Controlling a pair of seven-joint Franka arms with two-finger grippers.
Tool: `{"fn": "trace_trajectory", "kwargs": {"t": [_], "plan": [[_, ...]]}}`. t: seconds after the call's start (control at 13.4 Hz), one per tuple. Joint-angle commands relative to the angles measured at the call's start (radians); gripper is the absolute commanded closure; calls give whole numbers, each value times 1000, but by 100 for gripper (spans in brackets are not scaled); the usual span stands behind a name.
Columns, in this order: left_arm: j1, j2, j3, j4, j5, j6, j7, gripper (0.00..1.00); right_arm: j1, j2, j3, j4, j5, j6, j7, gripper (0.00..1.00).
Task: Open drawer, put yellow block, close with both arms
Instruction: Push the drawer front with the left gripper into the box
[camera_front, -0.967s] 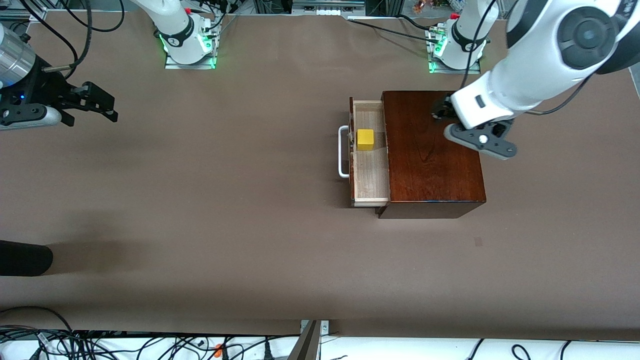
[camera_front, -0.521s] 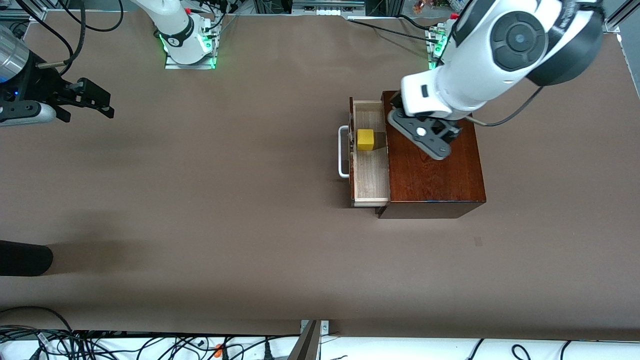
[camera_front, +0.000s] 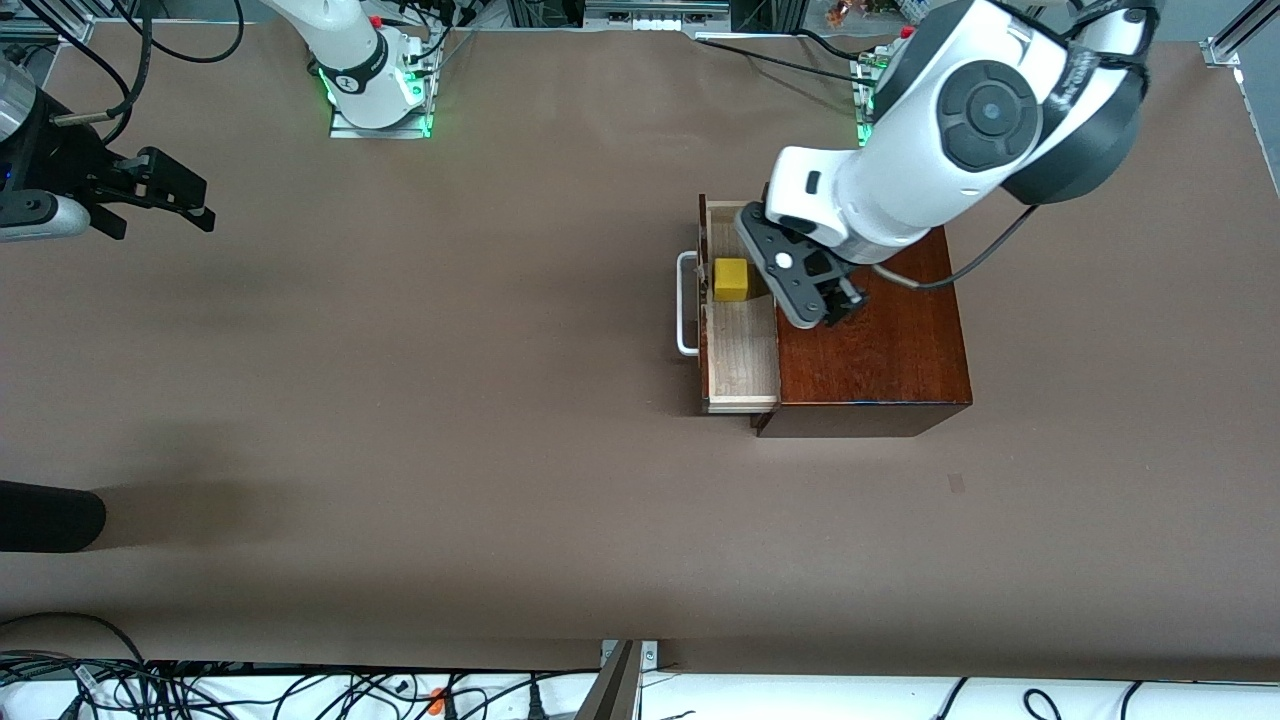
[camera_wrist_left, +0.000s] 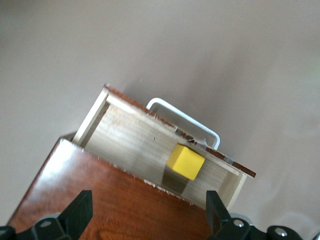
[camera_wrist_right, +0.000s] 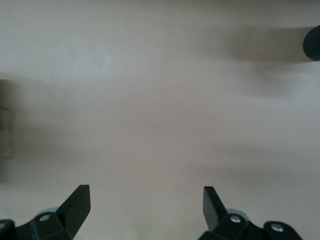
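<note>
left hand (camera_front: 835, 300) over box top (camera_front: 880, 340), drawer (camera_front: 742, 350) open upward (yellow block (camera_front: 731, 279) inside)

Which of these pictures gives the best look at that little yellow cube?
The left wrist view: the yellow block sits large and unobstructed in the open drawer, near the white handle. The front view shows it too, smaller, with the left arm crowding beside it. The right wrist view shows mostly bare table.

No text, label, brand, number or sign can be read on anything in these views.
</note>
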Motion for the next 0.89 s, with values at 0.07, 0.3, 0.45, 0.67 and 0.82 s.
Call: {"fn": "trace_trajectory", "kwargs": {"t": [0.07, 0.3, 0.45, 0.67, 0.82], "plan": [[-43, 24, -6, 20, -28, 41, 109, 0, 0, -7, 6, 12, 0, -36, -7, 0], [-62, 72, -35, 18, -29, 90, 164, 0, 0, -7, 6, 12, 0, -35, -8, 0], [-78, 106, -52, 11, -23, 133, 203, 0, 2, -8, 7, 12, -2, -36, -8, 0], [-123, 152, -50, 4, 29, 173, 203, 0, 0, -8, 4, 11, -2, -38, -10, 0], [-157, 190, -50, 3, 114, 202, 203, 0, 0, -8, 7, 11, -2, -41, -8, 0]]}}
